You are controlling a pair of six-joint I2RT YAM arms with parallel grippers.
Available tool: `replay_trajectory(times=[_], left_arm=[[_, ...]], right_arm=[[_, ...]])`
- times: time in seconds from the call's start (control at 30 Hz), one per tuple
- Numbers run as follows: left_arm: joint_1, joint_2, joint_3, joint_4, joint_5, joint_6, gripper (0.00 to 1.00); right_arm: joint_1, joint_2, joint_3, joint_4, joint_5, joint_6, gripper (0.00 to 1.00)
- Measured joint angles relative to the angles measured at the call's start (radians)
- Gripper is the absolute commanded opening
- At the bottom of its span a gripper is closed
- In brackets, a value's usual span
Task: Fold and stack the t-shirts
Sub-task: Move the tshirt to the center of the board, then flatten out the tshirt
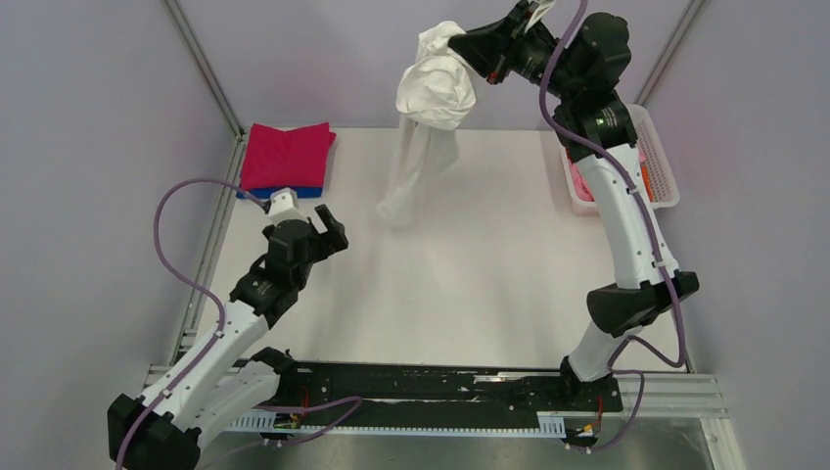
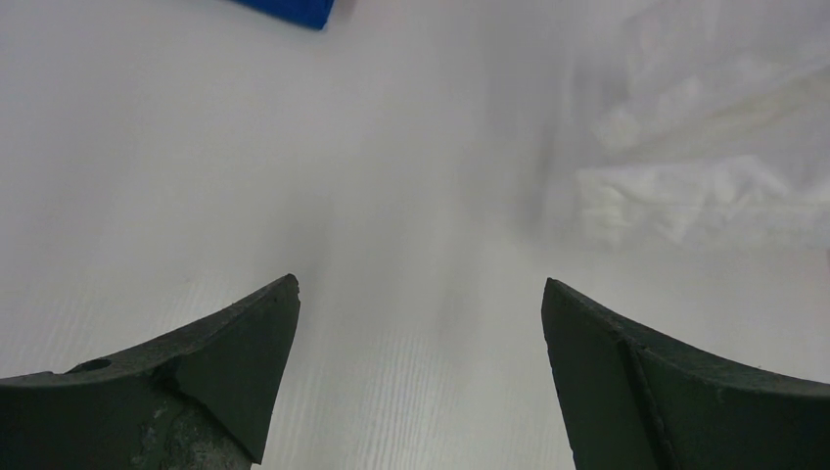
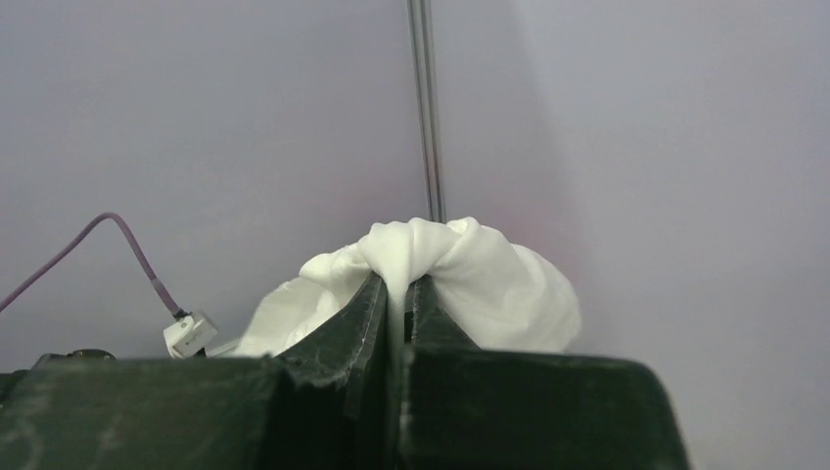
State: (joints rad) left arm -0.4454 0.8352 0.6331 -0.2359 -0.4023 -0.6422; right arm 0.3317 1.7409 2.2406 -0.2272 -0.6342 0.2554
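Note:
My right gripper (image 1: pixel 462 46) is raised high at the back and is shut on a white t-shirt (image 1: pixel 436 90). The cloth bunches at the jaws and hangs down until its lower end touches the table (image 1: pixel 489 264). In the right wrist view the white t-shirt (image 3: pixel 509 284) is pinched between the closed fingers of the right gripper (image 3: pixel 396 279). A folded magenta t-shirt (image 1: pixel 287 155) lies on a folded blue t-shirt (image 1: pixel 279 192) at the back left. My left gripper (image 1: pixel 336 227) hovers open and empty, in front of that stack. In its wrist view the left gripper (image 2: pixel 421 284) faces bare table, with the blue t-shirt (image 2: pixel 289 10) at the top and the white t-shirt (image 2: pixel 705 186) at the right.
A white lattice basket (image 1: pixel 658 157) stands at the back right edge with pink cloth (image 1: pixel 584 186) inside. Lilac walls and metal frame posts (image 1: pixel 201 64) close in the table's sides and back.

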Motion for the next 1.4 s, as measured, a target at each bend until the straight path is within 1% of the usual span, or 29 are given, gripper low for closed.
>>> replay_trajectory(times=[0.03, 0.1, 0.17, 0.2, 0.23, 0.27, 0.3, 0.33, 0.37, 0.43, 0.5, 0.57, 0.63, 0.73, 0.83, 0.9, 0.97, 1.03, 1.1, 1.17, 1.23, 1.4], left_arm=[[0.0, -0.008, 0.0, -0.013, -0.011, -0.008, 1.0], [0.0, -0.029, 0.0, -0.051, -0.045, -0.027, 1.0], [0.0, -0.046, 0.004, -0.087, -0.071, -0.044, 1.0], [0.0, -0.054, 0.006, -0.105, -0.082, -0.055, 1.0], [0.0, -0.061, 0.009, -0.121, -0.093, -0.064, 1.0], [0.0, -0.067, 0.011, -0.138, -0.106, -0.077, 1.0], [0.0, -0.071, 0.013, -0.15, -0.113, -0.085, 1.0], [0.0, -0.074, 0.015, -0.171, -0.125, -0.098, 1.0], [0.0, -0.076, 0.016, -0.183, -0.13, -0.105, 1.0], [0.0, -0.075, 0.016, -0.213, -0.137, -0.119, 1.0], [0.0, -0.069, 0.016, -0.24, -0.138, -0.131, 1.0], [0.0, -0.057, 0.016, -0.259, -0.134, -0.14, 1.0], [0.0, -0.035, 0.017, -0.274, -0.121, -0.148, 1.0], [0.0, 0.01, 0.017, -0.295, -0.09, -0.165, 1.0], [0.003, 0.045, 0.016, -0.307, -0.06, -0.176, 1.0], [0.024, 0.07, 0.015, -0.299, -0.024, -0.182, 1.0], [0.075, 0.102, 0.008, -0.262, 0.028, -0.182, 0.99], [0.131, 0.138, -0.002, -0.217, 0.077, -0.182, 0.96], [0.18, 0.19, -0.005, -0.173, 0.115, -0.182, 0.9], [0.22, 0.261, -0.004, -0.124, 0.141, -0.183, 0.88], [0.245, 0.328, -0.001, -0.1, 0.154, -0.185, 0.85], [0.273, 0.472, 0.028, -0.08, 0.154, -0.19, 0.83]], right_arm=[[0.003, -0.011, -0.019, 0.005, -0.003, -0.005, 0.0], [0.001, -0.064, -0.129, 0.012, 0.006, -0.029, 0.03], [-0.008, -0.132, -0.285, 0.009, 0.034, -0.058, 0.09], [-0.012, -0.165, -0.362, 0.008, 0.051, -0.069, 0.15], [-0.016, -0.201, -0.447, 0.005, 0.078, -0.076, 0.25], [-0.023, -0.253, -0.572, 0.006, 0.12, -0.085, 0.43], [-0.031, -0.287, -0.655, -0.006, 0.151, -0.082, 0.72], [-0.045, -0.325, -0.751, -0.004, 0.192, -0.079, 0.91], [-0.065, -0.366, -0.861, -0.009, 0.239, -0.072, 0.99], [-0.101, -0.414, -1.002, -0.02, 0.336, -0.046, 1.0], [-0.132, -0.442, -1.123, -0.042, 0.468, -0.02, 1.0], [-0.146, -0.452, -1.2, -0.069, 0.581, 0.011, 1.0], [-0.145, -0.463, -1.244, -0.091, 0.636, 0.036, 1.0], [-0.143, -0.501, -1.278, -0.1, 0.639, 0.067, 1.0], [-0.142, -0.534, -1.292, -0.093, 0.597, 0.093, 1.0], [-0.139, -0.541, -1.301, -0.088, 0.571, 0.104, 1.0], [-0.13, -0.536, -1.314, -0.083, 0.555, 0.109, 1.0], [-0.122, -0.521, -1.321, -0.082, 0.547, 0.11, 1.0], [-0.117, -0.499, -1.322, -0.082, 0.546, 0.111, 1.0], [-0.114, -0.481, -1.322, -0.081, 0.547, 0.111, 1.0], [-0.113, -0.463, -1.322, -0.079, 0.551, 0.11, 1.0], [-0.113, -0.423, -1.322, -0.066, 0.572, 0.109, 1.0]])
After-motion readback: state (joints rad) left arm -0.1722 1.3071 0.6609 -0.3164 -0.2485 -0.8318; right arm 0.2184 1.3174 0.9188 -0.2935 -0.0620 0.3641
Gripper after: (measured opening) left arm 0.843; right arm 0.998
